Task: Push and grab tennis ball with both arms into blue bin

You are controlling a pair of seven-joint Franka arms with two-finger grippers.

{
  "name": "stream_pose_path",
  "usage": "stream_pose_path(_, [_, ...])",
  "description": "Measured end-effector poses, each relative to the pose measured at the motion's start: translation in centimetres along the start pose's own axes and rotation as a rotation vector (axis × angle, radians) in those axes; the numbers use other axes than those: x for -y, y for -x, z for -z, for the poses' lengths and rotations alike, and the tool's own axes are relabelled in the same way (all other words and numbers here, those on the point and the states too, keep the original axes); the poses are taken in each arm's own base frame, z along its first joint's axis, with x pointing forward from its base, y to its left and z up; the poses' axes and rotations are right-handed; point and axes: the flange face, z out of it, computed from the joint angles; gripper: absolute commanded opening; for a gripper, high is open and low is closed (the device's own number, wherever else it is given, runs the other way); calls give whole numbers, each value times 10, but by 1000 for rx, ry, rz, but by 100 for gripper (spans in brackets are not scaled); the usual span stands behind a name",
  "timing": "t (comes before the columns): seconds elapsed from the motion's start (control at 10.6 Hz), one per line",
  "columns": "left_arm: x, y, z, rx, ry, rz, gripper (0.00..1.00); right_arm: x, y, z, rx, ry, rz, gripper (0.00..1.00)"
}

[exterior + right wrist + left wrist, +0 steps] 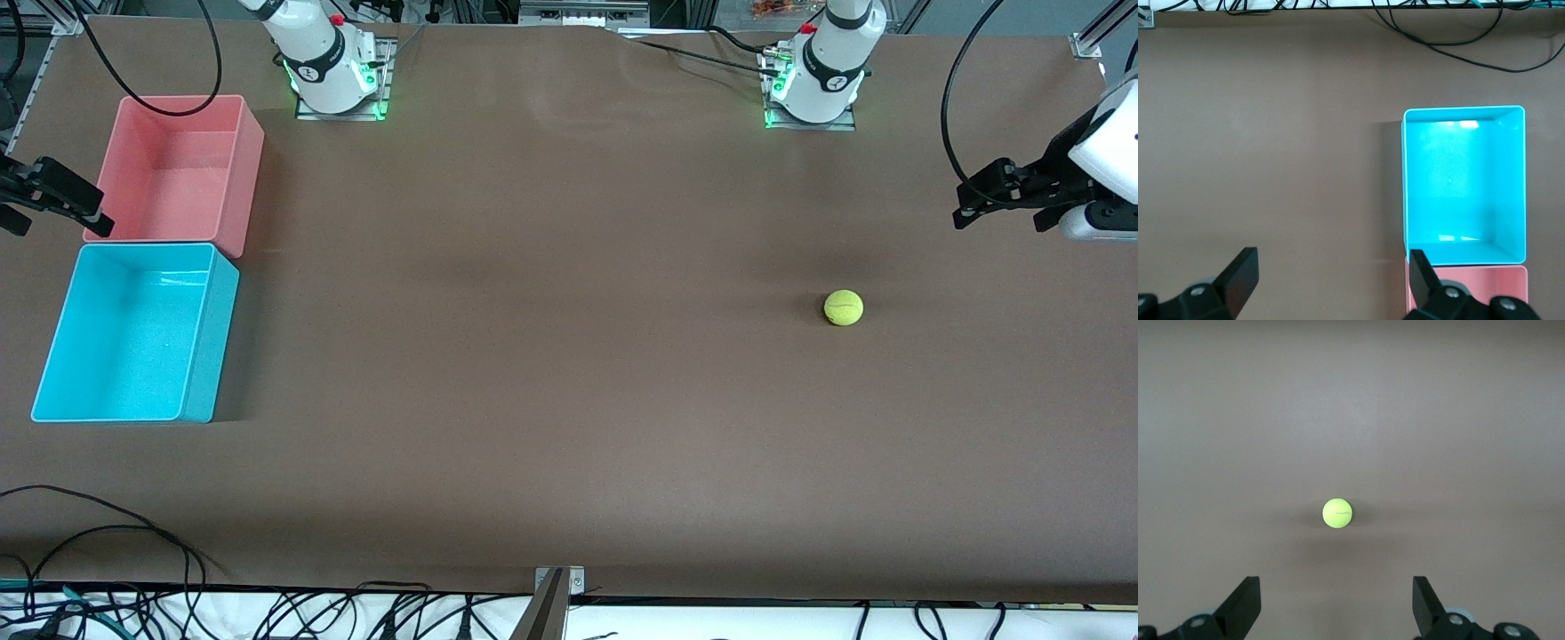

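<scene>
Tennis ball (843, 308) on table, apart from open left pincer (965, 206)

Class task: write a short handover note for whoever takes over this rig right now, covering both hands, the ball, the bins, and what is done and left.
Left hand: open, empty, in the air at the left arm's end of the table.
Right hand: open, empty, beside the pink bin.
Tennis ball: on the table toward the left arm's end, untouched.
Blue bin: empty, nearer the front camera than the pink bin, touching it.
Done: nothing.
Left: push the ball across, grab it, drop it in the blue bin.
</scene>
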Motion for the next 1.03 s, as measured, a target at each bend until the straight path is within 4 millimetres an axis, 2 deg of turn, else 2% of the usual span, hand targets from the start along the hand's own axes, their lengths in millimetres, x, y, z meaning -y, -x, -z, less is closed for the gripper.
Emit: stream_pose_path(1.03, [-7,1,1,-1,0,-11,100,0,-3,-7,11,0,6,100])
